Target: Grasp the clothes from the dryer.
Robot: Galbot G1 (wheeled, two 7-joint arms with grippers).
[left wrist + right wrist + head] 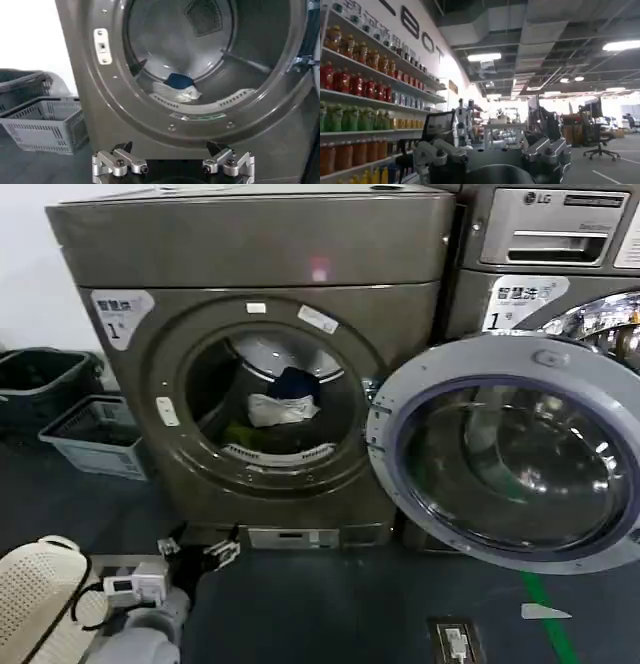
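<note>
The left tool (172,152) hangs low in front of the dryer (250,244), below the porthole, with its fingers (120,162) spread wide and nothing between them; it touches nothing. In the head view the left tool (205,552) sits near the floor by the dryer's base panel.

The right tool (492,152) points away from the machines toward a room with a shelf (365,95) of bottles; its fingers are also spread apart and hold nothing.

The clothes (283,406) lie inside the drum at its bottom: a white-grey piece with a dark blue piece (178,80) on top, and a yellow-green bit (240,434) beside them toward the left. The door (510,449) is swung fully open to the right, in front of the LG machine (550,244). The porthole is unobstructed.

Two baskets (95,434) stand on the floor left of the dryer, and a white perforated basket (35,589) sits near the left arm.
</note>
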